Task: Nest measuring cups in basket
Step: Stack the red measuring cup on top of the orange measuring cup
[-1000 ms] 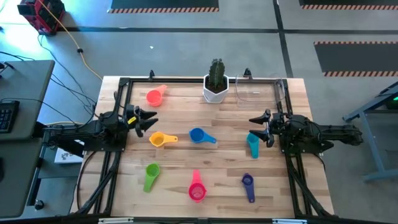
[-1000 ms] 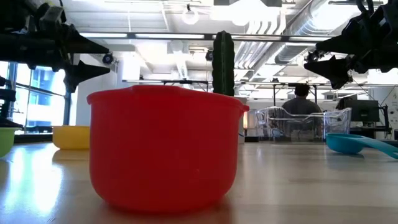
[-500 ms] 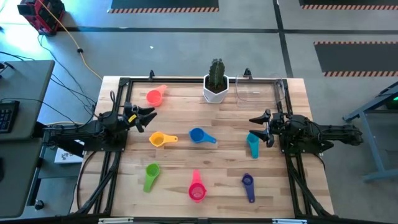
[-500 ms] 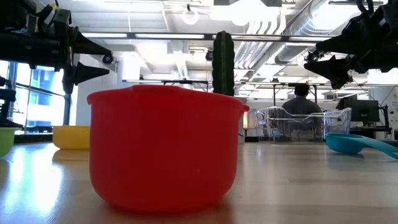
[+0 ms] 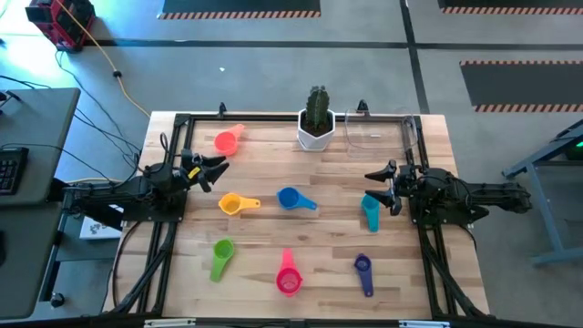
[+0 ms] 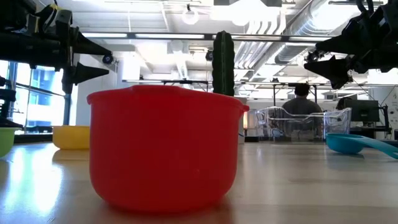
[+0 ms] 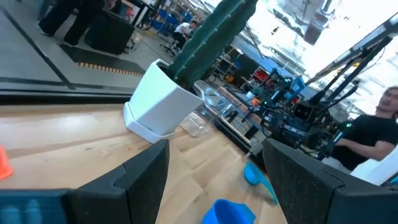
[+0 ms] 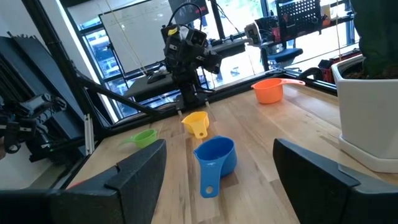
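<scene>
Seven measuring cups lie apart on the wooden table: orange-red (image 5: 226, 139), yellow (image 5: 232, 203), blue (image 5: 291, 199), teal (image 5: 370, 211), green (image 5: 221, 255), pink (image 5: 288, 276) and purple (image 5: 363, 271). The pink cup (image 6: 165, 149) fills the low view. The clear basket (image 5: 373, 132) stands at the far edge, right of the cactus pot. My left gripper (image 5: 216, 169) hovers open above the table's left side, between the orange-red and yellow cups. My right gripper (image 5: 374, 184) hovers open at the right side, just above the teal cup. Neither touches anything.
A white pot with a cactus (image 5: 316, 128) stands at the far edge beside the basket (image 6: 298, 124). Black frame rails run along the table's left, right and far edges. Bare wood lies between the cups. A person (image 6: 303, 102) sits in the room behind.
My left gripper has swung slightly toward the far edge, staying open. The cups, the basket and my right arm have kept still.
</scene>
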